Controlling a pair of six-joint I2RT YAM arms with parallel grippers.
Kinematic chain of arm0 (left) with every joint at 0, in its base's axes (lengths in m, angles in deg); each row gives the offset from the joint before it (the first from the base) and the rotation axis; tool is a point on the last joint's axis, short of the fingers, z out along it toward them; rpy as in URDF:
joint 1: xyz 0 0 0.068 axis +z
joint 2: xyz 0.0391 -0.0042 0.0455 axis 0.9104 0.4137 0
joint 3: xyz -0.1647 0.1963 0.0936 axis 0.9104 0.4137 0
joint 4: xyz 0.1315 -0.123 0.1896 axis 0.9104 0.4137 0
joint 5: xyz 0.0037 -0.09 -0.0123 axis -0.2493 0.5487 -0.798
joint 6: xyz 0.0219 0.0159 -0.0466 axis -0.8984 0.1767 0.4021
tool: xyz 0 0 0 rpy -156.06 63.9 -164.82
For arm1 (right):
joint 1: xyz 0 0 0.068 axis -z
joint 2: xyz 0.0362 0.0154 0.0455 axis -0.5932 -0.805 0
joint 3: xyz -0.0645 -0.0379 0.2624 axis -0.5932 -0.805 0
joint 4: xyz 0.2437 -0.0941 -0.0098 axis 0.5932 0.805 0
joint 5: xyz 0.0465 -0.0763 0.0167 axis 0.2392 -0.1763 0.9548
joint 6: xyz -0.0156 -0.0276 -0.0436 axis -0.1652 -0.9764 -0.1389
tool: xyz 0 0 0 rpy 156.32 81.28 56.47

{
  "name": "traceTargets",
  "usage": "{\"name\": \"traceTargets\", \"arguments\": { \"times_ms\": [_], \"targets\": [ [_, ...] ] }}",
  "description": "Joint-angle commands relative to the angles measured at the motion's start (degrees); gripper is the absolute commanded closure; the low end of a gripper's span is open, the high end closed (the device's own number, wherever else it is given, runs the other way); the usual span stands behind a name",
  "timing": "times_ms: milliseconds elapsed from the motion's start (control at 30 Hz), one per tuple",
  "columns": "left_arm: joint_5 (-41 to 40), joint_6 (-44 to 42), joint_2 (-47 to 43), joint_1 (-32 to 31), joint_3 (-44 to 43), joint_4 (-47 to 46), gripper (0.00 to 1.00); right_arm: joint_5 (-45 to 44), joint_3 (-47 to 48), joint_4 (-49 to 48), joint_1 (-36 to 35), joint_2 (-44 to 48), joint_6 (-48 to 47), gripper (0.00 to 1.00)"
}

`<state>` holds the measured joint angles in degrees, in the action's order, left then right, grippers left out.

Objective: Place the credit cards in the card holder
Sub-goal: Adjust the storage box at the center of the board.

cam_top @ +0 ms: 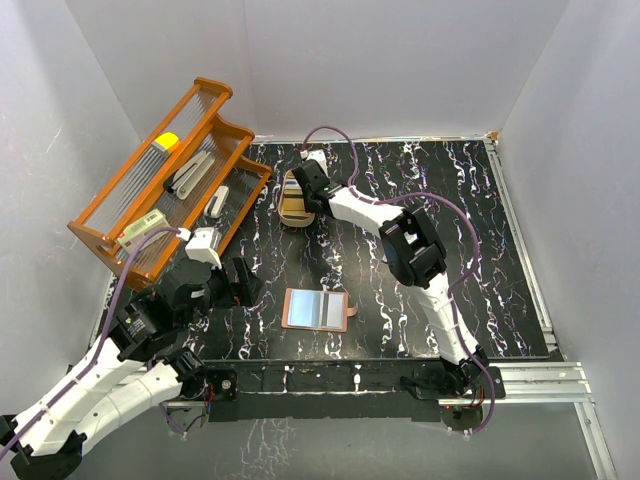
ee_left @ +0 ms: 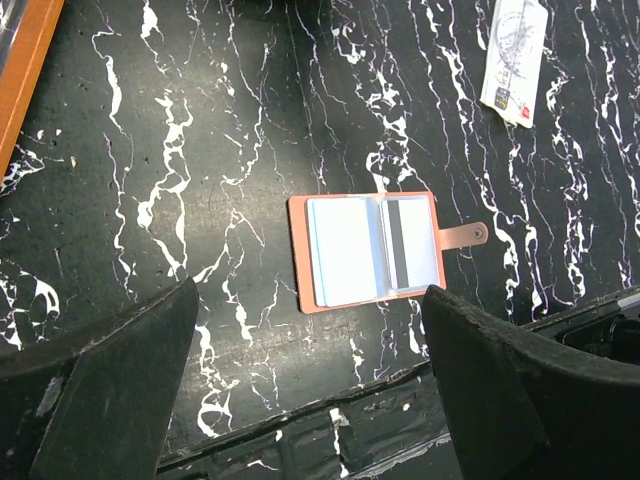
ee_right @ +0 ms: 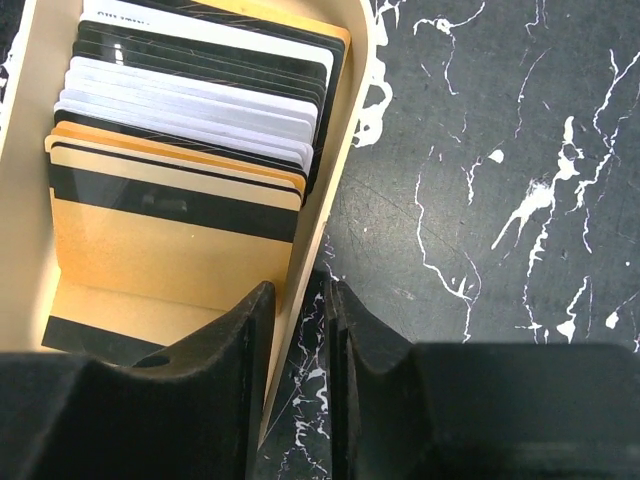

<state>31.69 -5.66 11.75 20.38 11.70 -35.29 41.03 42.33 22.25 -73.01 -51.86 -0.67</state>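
Reddish leather card holder point(ee_left: 365, 250) lies open on veined black worktop point(cam_top: 430, 200) under the wide-spread left tool point(ee_left: 310, 400); right tool point(ee_right: 300, 295), nearly closed, straddles the tan tray point(ee_right: 355, 100) wall beside stacked glossy credit cards point(ee_right: 190, 130), grip unclear.

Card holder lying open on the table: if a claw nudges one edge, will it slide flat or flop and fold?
The card holder lies flat and thin, so it would probably slide rather than tip. Its clear pockets look flexible, so lifting one edge would likely fold it shut.
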Motion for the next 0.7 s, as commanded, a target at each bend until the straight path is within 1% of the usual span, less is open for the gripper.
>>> {"name": "traceTargets", "arguments": {
  "times_ms": [0, 67, 167, 300, 367, 500, 600, 667],
  "targets": [
    [-1.0, 0.4, 0.3, 0.2, 0.0, 1.0, 0.09, -2.8, -0.4, -0.4, 0.3, 2.5, 2.5, 0.77],
    [-1.1, 0.6, 0.4, 0.2, 0.2, 0.9, 0.11, -3.7, -1.9, 0.1, 0.3, 3.6, 3.9, 0.80],
    [-1.5, 1.9, 1.7, 0.1, 0.5, 0.6, 0.18, -5.1, -5.6, 0.2, 0.3, 6.7, 6.0, 0.83],
    [1.5, 5.0, 6.6, 0.1, 1.4, -2.1, 0.25, -6.3, -12.6, -0.5, 0.3, 11.8, 8.3, 0.84],
    [4.5, 5.8, 10.2, 0.1, 2.3, -5.9, 0.29, -6.6, -16.0, -0.5, 0.3, 14.0, 9.5, 0.85],
    [9.4, 6.7, 20.0, 0.1, 2.8, -14.0, 0.45, -6.1, -21.9, 1.1, 0.3, 17.8, 13.7, 0.85],
    [10.1, 7.5, 28.6, 0.1, 1.3, -18.1, 0.51, -3.6, -27.0, 1.7, 0.2, 21.2, 17.4, 0.87],
    [10.0, 7.8, 33.1, 0.3, -0.1, -20.4, 0.53, -1.6, -31.2, 0.9, 0.0, 23.1, 19.5, 0.88]
  ]
}}
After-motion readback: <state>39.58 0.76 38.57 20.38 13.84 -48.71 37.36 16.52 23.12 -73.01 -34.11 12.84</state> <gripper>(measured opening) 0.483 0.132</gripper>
